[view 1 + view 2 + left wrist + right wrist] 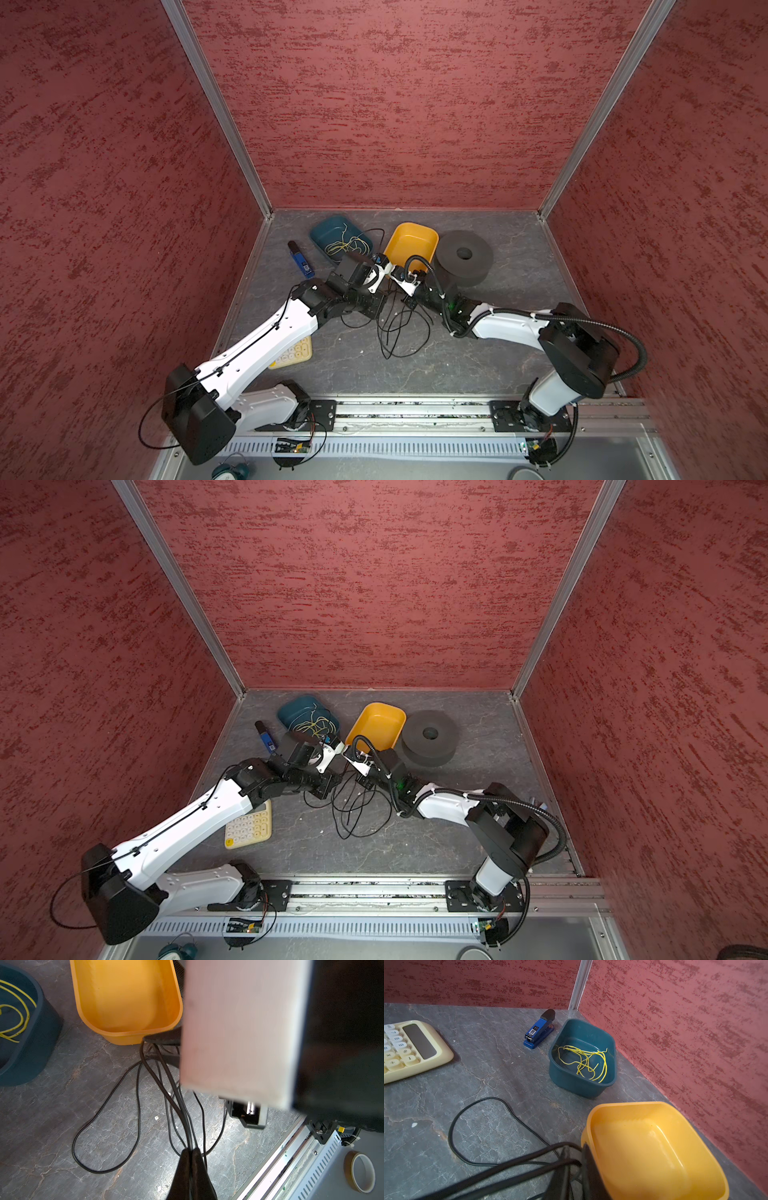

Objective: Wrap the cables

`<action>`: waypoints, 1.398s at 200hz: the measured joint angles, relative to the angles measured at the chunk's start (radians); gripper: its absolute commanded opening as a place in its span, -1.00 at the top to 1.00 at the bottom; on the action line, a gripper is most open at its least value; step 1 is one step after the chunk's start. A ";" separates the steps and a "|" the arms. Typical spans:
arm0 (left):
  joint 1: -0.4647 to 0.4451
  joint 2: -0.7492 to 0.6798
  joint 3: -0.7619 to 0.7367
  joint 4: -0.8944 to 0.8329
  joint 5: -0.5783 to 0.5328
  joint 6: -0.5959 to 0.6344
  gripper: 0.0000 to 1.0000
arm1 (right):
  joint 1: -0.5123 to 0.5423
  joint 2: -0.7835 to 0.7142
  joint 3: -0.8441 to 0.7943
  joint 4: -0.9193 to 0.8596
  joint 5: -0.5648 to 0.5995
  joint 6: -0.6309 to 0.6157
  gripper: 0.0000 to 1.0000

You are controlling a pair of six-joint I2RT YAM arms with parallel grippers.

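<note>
Red textured walls closed in a grey, stone-patterned bench (457, 365) on three sides. At its middle the two arms met, just near of a yellow tray (128, 1034). The cable (138, 1105) ran between them. The left tool (190, 1152) was pressed together on several of its strands, pinching them at the fingertips. From there the strands ran as a bundle to the right tool (576, 1167), which was closed on them right beside the near rim of the yellow tray.

The rest of the cable hung from both tools and lay in loose, overlapping loops on the bench, below the tools and on their near side, between the two arms. One wide loop spread out to the left across bare bench, well apart from either tool.

A teal tray (581, 1086) stood at the far left with a thin yellow wire (583, 1057) tangled inside it. A blue stapler (538, 1031) lay just to its left. A cream calculator (415, 1047) sat nearer on the left, and a black foam ring (463, 257) rested to the right of the yellow tray.
</note>
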 measured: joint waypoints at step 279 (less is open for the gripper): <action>0.181 -0.158 0.066 0.148 0.158 -0.108 0.86 | 0.003 -0.180 -0.114 -0.308 0.224 0.350 -0.45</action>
